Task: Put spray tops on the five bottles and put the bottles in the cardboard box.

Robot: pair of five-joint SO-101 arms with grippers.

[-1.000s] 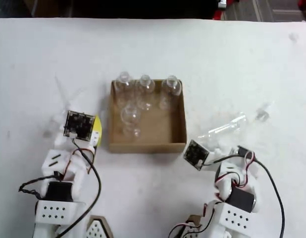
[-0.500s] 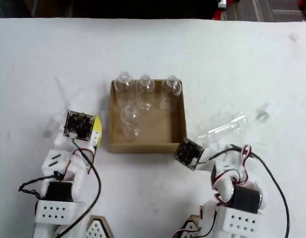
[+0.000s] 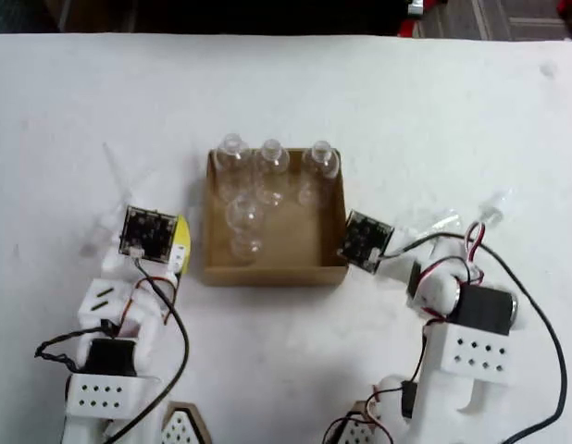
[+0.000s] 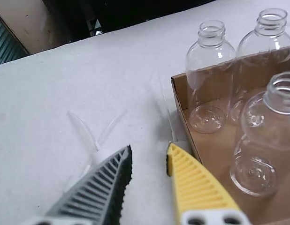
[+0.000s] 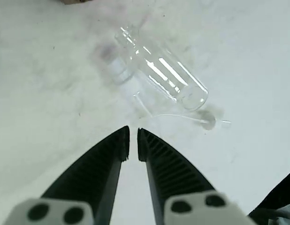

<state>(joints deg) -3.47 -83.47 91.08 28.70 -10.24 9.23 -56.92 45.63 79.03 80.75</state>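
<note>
The cardboard box (image 3: 334, 270) at mid-table holds several clear, uncapped bottles standing upright: three along the back (image 3: 271, 165) and one at the front left (image 3: 242, 220). Another bottle (image 5: 159, 70) lies on its side on the table to the right of the box (image 3: 436, 226). My right gripper (image 5: 131, 136) hovers just short of it, shut and holding nothing. A spray top with a thin tube (image 5: 203, 121) lies beside that bottle. My left gripper (image 4: 148, 157) is open, left of the box wall (image 4: 182, 110), above a loose spray top (image 4: 95, 140).
Loose spray tops lie left of the box (image 3: 115, 171) and one at the far right (image 3: 494, 202). My right arm's wrist (image 3: 365, 242) hangs close to the box's front right corner. The table's far edge runs along the back.
My right arm has swung and moved farther from the front edge, bringing its wrist beside the box's right front corner. The left arm and the bottles in the box have not moved.
</note>
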